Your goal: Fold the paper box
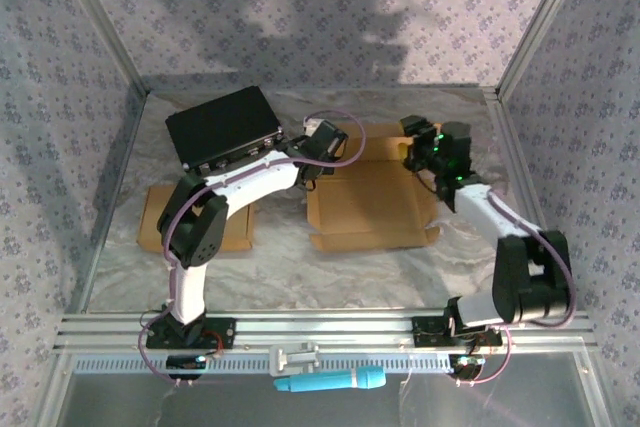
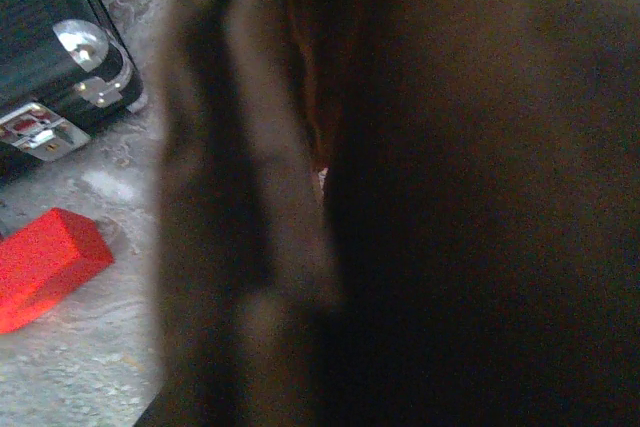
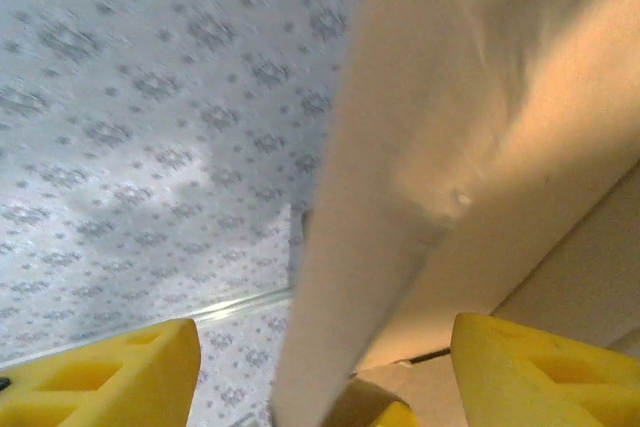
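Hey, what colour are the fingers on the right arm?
Yellow. The fingers show best in the right wrist view.

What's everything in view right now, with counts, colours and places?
paper box: one, brown, mostly flat, table centre.
cardboard sheet: one, brown, table left.
case: one, black, rear left.
block: one, red, on the table near the case.
tool: one, teal, in front of the near rail.
left arm: white and black, jaws shut at the box's rear left corner.
right arm: white and black, yellow jaws open around a raised flap on the box's right side.
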Motion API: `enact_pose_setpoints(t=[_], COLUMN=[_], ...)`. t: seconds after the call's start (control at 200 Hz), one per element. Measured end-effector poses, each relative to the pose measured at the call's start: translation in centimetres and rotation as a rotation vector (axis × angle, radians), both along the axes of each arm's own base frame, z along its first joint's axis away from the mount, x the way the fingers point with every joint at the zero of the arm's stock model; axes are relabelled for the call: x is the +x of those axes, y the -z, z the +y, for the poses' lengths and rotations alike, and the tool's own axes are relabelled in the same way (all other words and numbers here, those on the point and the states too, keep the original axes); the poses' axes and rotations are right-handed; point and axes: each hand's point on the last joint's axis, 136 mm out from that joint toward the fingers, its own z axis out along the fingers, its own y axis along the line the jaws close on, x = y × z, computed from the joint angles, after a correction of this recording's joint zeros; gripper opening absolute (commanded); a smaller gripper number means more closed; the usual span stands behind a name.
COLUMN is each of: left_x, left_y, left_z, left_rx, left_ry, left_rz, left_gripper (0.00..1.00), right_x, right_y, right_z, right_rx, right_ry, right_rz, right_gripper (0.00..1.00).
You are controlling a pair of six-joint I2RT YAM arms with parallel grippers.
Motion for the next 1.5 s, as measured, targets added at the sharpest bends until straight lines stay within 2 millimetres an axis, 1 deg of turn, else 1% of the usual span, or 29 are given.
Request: enact_pose_setpoints(t=[0.08,0.12,0.22,0.28,0.345,0.385,0.445,0.49,0.56,0.63,0.675,0.735,0.775,0.959,1.039,1.124,1.204,1.284,1.344,1.439,1.499], left_x=[0.4,0.8,2.2,2.7,3.1,3.1,2.8,2.5,1.9,1.5,1.3,1.1,1.1,0.9,0.8,0.8,0.9,1.2,1.5,2.4,2.8], left_y=[-1.3,-2.0,-4.0,-4.7,-5.1,-5.2,-5.0,-4.8,-4.5,-4.3,-4.1,-4.0,-4.0,-3.9,-3.8,-3.8,-3.7,-3.9,-4.5,-5.9,-6.7], left_z=[0.4,0.6,1.0,1.4,1.8,2.0,2.0,2.0,2.0,2.0,2.1,2.1,2.1,2.0,1.9,1.9,1.9,2.2,2.5,2.7,2.9], left_rx=[0.003,-0.005,-0.037,-0.05,-0.058,-0.059,-0.057,-0.054,-0.05,-0.045,-0.042,-0.038,-0.038,-0.046,-0.053,-0.066,-0.092,-0.123,-0.152,-0.206,-0.234], left_ry=[0.01,0.012,0.01,0.007,0.002,0.002,0.008,0.014,0.023,0.029,0.03,0.031,0.033,0.039,0.045,0.046,0.044,0.033,0.024,0.013,0.009], left_rz=[0.024,0.034,0.05,0.066,0.084,0.097,0.119,0.136,0.163,0.182,0.191,0.201,0.205,0.216,0.222,0.231,0.246,0.258,0.262,0.25,0.246], left_gripper=[0.0,0.0,0.0,0.0,0.0,0.0,0.0,0.0,0.0,0.0,0.0,0.0,0.0,0.0,0.0,0.0,0.0,0.0,0.0,0.0,0.0], right_x=[-0.1,0.0,0.5,1.0,1.8,2.5,3.6,4.2,5.0,5.3,5.3,5.1,4.8,4.2,3.9,3.7,3.7,3.3,2.3,-0.1,-1.5], right_y=[-3.8,-6.1,-11.3,-13.5,-14.6,-14.5,-13.3,-11.8,-8.8,-6.1,-4.8,-3.6,-3.2,-2.8,-2.4,-2.3,-2.7,-3.3,-3.9,-5.1,-5.6], right_z=[-2.5,-3.7,-5.1,-5.5,-5.6,-5.6,-5.4,-5.2,-4.9,-4.7,-4.5,-4.4,-4.2,-3.5,-2.9,-2.4,-2.5,-3.4,-4.4,-5.8,-6.1], right_rx=[-0.066,-0.116,-0.219,-0.27,-0.316,-0.337,-0.36,-0.373,-0.391,-0.406,-0.415,-0.424,-0.427,-0.433,-0.418,-0.391,-0.373,-0.384,-0.407,-0.453,-0.482], right_ry=[0.032,0.045,0.046,0.036,0.017,0.003,-0.025,-0.049,-0.086,-0.117,-0.137,-0.16,-0.172,-0.215,-0.244,-0.271,-0.274,-0.25,-0.214,-0.152,-0.13], right_rz=[-0.021,-0.034,-0.077,-0.094,-0.085,-0.067,-0.023,0.02,0.102,0.172,0.208,0.243,0.257,0.26,0.264,0.26,0.25,0.239,0.23,0.209,0.189], right_gripper=[0.67,0.66,0.64,0.62,0.59,0.58,0.58,0.57,0.57,0.57,0.57,0.57,0.58,0.6,0.6,0.61,0.61,0.61,0.61,0.6,0.59])
